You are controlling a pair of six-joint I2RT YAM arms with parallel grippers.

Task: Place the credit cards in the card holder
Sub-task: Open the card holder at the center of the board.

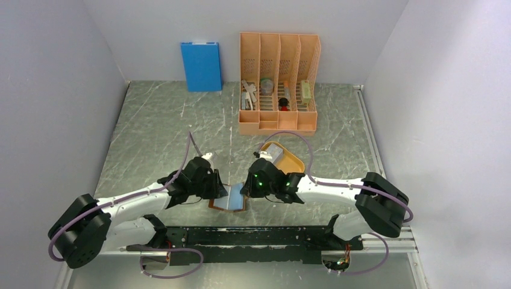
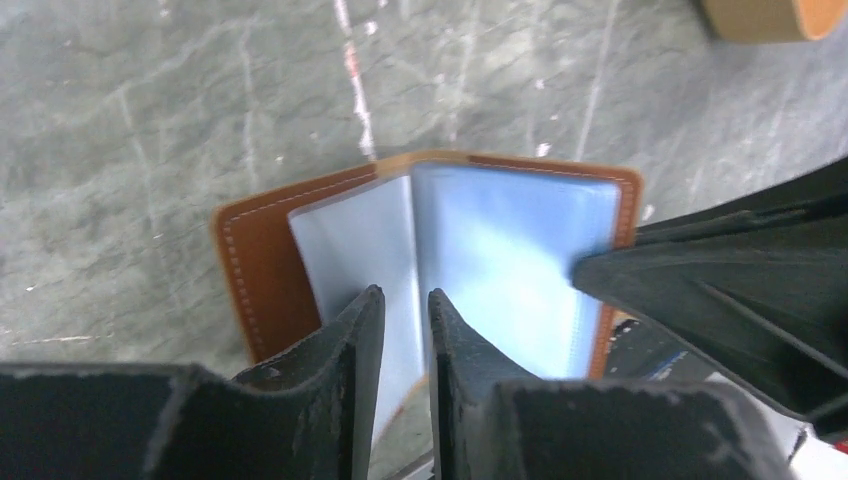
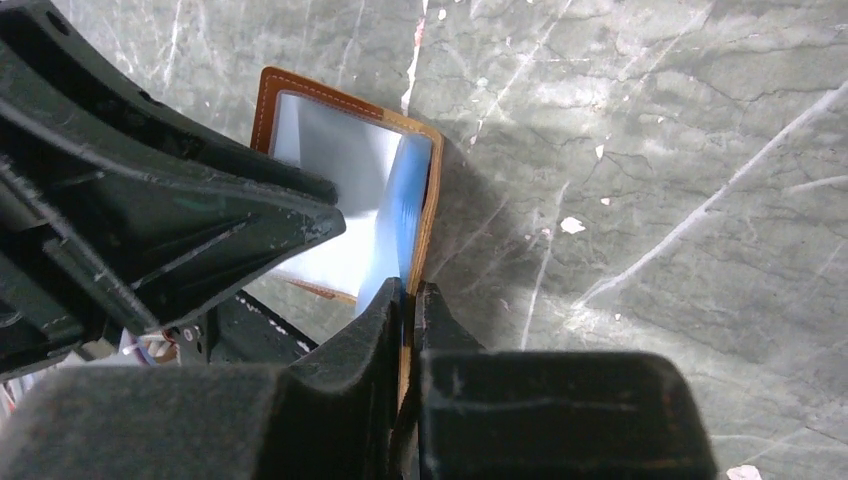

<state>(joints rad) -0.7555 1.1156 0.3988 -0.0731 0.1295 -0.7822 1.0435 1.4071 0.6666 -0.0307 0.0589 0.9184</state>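
The card holder (image 1: 229, 203) lies open near the front edge, brown leather with bluish clear sleeves (image 2: 500, 260). My left gripper (image 2: 405, 300) hovers over its fold with the jaws a narrow gap apart, a raised sleeve leaf showing between them. My right gripper (image 3: 410, 292) is shut on the holder's right cover edge (image 3: 425, 215) and holds it up on end. In the top view the two grippers (image 1: 216, 188) (image 1: 250, 188) meet over the holder. A pale grey credit card (image 1: 274, 150) lies in the orange oval tray (image 1: 291, 164) behind the right arm.
A tall orange desk organizer (image 1: 278, 84) with small items stands at the back. A blue box (image 1: 200, 66) leans on the back wall to its left. The black base rail (image 1: 253, 238) runs just in front of the holder.
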